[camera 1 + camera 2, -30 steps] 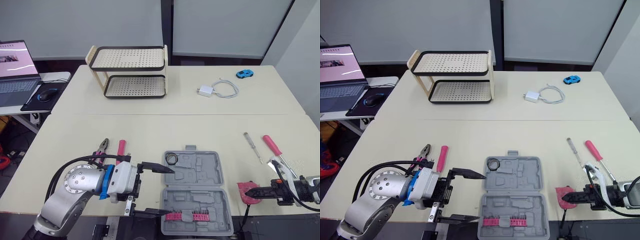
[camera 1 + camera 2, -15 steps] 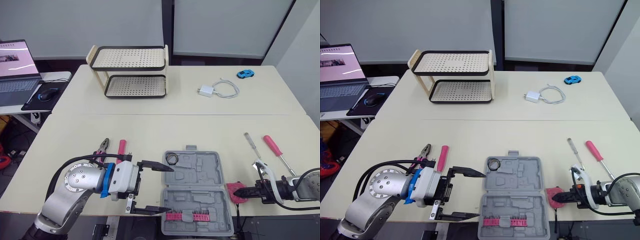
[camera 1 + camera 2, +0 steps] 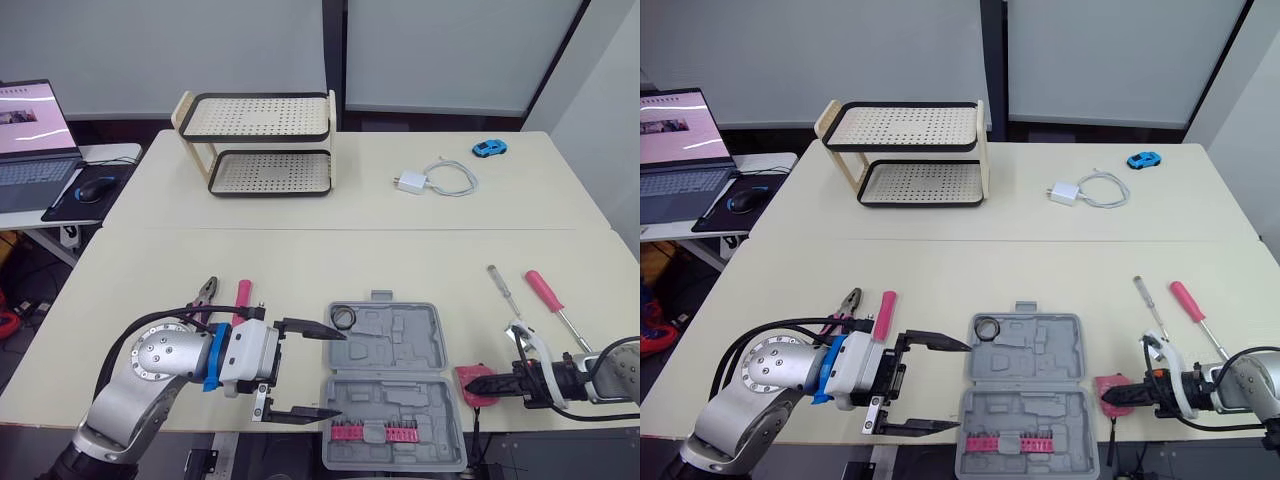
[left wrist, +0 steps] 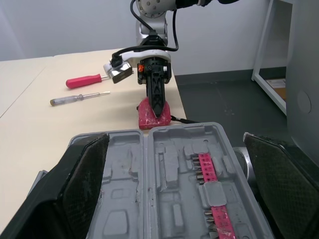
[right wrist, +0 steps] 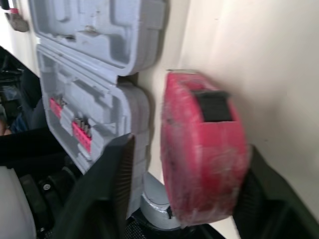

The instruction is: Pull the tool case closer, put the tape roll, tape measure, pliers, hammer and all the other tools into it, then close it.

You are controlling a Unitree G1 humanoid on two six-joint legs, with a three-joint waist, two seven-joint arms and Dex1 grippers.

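Our tool case (image 3: pixel 393 385) lies open on the near surface (image 3: pixel 300 260), with the tape roll (image 3: pixel 343 317) in a corner of its far half and a pink bit strip (image 3: pixel 385 432) in the near half. The left claw (image 3: pixel 342 372) is spread wide and empty, its fingers either side of the case's left edge. The red tape measure (image 3: pixel 470 383) sits just beside the case's right edge. The right claw (image 3: pixel 488 383) is parted around it, one finger against it and a gap at the other. Pliers (image 3: pixel 205 292) and a pink handle (image 3: pixel 243 295) lie left of the case. Two screwdrivers (image 3: pixel 545 290) lie to its right, and a rack (image 3: pixel 258 145), charger (image 3: pixel 411 182) and toy car (image 3: pixel 489 148) farther back. Since a second ago, the right claw and tape measure have moved toward the case, and the left claw has barely shifted.
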